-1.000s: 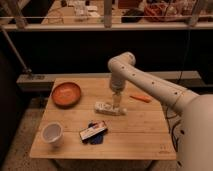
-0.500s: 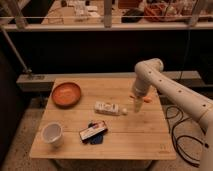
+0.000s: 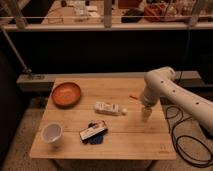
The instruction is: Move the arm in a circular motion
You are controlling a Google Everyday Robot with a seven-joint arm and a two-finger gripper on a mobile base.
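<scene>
The cream-white arm (image 3: pixel 172 92) reaches in from the right, with its bulbous elbow joint above the table's right side. It bends down to a short pale tip, the gripper (image 3: pixel 145 114), which hangs well above the wooden table (image 3: pixel 125 135) near its right edge. The gripper is right of a white bottle (image 3: pixel 108 108) lying on its side and holds nothing that I can see.
An orange bowl (image 3: pixel 66 94) sits at the table's back left. A white cup (image 3: pixel 52 134) stands at the front left. A dark packet (image 3: pixel 93 132) lies near the front middle. An orange stick (image 3: pixel 134 97) lies behind the gripper. Black cables (image 3: pixel 182 135) loop on the floor at right.
The arm has swung steadily to the right, from over the table's middle to its right side, and the elbow has moved a little lower.
</scene>
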